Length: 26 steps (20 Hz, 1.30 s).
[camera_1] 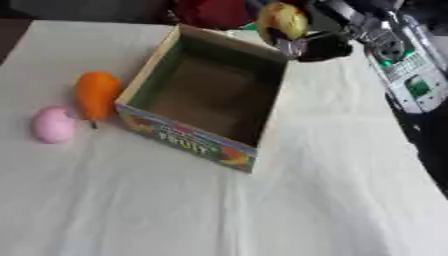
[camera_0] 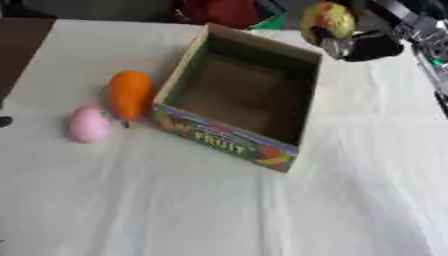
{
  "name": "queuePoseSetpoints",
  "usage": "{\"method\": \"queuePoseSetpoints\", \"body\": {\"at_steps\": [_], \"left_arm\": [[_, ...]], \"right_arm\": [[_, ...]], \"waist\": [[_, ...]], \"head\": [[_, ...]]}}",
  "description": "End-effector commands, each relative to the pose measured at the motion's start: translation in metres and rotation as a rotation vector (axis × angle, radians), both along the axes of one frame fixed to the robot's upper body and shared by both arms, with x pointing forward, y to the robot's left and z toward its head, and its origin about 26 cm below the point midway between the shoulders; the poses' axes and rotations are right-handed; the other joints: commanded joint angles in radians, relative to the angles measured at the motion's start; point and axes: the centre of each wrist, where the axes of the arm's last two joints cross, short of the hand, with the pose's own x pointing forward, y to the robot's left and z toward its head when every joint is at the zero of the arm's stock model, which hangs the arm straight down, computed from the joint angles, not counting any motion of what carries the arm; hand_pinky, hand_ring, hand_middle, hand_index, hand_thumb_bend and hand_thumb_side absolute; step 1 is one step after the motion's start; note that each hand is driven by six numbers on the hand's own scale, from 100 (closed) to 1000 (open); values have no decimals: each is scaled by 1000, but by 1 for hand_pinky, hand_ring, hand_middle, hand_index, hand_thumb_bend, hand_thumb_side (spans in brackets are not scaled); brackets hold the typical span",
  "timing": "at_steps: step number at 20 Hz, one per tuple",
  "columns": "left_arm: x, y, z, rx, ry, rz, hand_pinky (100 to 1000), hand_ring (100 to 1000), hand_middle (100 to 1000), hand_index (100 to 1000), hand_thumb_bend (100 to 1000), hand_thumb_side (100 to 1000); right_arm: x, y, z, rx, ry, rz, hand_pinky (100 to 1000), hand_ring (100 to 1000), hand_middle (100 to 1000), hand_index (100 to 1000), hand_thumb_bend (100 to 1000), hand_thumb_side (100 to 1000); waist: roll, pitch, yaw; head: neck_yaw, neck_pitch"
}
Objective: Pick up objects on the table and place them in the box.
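Note:
An open cardboard box [camera_0: 297,107] with a printed fruit front stands mid-table, its inside bare. My right hand [camera_0: 359,45] comes in from the upper right, shut on a yellow-green fruit with a red blush [camera_0: 327,21], held above the box's far right corner. To the left of the box lie an orange fruit [camera_0: 129,94], close against its left wall, and a pink egg-shaped object [camera_0: 88,125] beside it. My left hand is not visible.
A white cloth [camera_0: 219,210] covers the table, with wide bare room in front of and right of the box. Red and green items [camera_0: 232,11] sit beyond the far edge. The table's dark left edge [camera_0: 17,45] shows at upper left.

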Motion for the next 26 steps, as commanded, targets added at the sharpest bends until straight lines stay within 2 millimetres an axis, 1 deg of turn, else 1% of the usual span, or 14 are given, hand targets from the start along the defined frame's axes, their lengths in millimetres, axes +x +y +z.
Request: {"method": "queuePoseSetpoints", "body": {"at_steps": [1,4,8,12,14,18,19,20,22,24,25,26], "left_arm": [[-1,1,9,19,-36,-21,659,717,694,680,100,893],[-1,0,10,13,-46,-30,659,717,693,680,100,891],[0,-1,11,8,-50,-37,659,717,693,679,100,891],[0,-2,12,5,-54,-40,659,716,692,679,100,890],[0,-2,12,3,-55,-40,660,716,692,679,100,891],[1,-2,12,3,-53,-39,660,716,691,677,100,892],[0,-2,12,2,-52,-38,660,717,691,677,100,893],[1,-3,12,2,-51,-37,661,717,691,677,100,890],[1,-3,12,3,-50,-37,661,717,691,677,100,893],[0,-3,11,3,-46,-35,661,718,691,677,100,895],[0,-3,11,3,-44,-33,661,718,692,677,100,896],[0,-3,11,3,-41,-32,662,718,692,677,100,896]], "right_arm": [[4,12,9,1,-14,8,453,1000,102,258,100,228],[13,26,0,-9,-3,3,455,1000,102,259,100,223],[24,42,-17,-14,8,-37,456,1000,100,258,100,217],[34,50,-38,-15,34,-85,455,1000,100,258,100,213],[36,54,-49,-31,47,-85,464,1000,107,274,100,209],[37,60,-62,-74,77,-73,498,1000,140,328,100,202],[37,62,-65,-101,87,-66,525,1000,182,389,100,198],[37,63,-68,-133,98,-60,535,1000,215,429,100,198],[37,65,-71,-193,120,-47,551,1000,266,484,100,198],[37,66,-72,-243,128,-26,590,1000,367,575,100,198],[36,66,-72,-267,128,-14,631,1000,491,684,100,202],[36,65,-72,-289,127,-6,644,1000,524,710,100,206]], "waist": [[4,-27,4],[4,-25,9],[5,-23,12],[4,-21,14],[4,-18,14],[5,-14,15],[5,-13,14],[5,-12,14],[5,-10,13],[6,-9,12],[6,-9,11],[6,-9,10]], "head": [[-27,7],[-50,7],[-58,5],[-58,2],[-56,-1],[-56,-2],[-56,-2],[-56,-2],[-56,-3],[-52,-2],[-50,-1],[-48,0]]}}
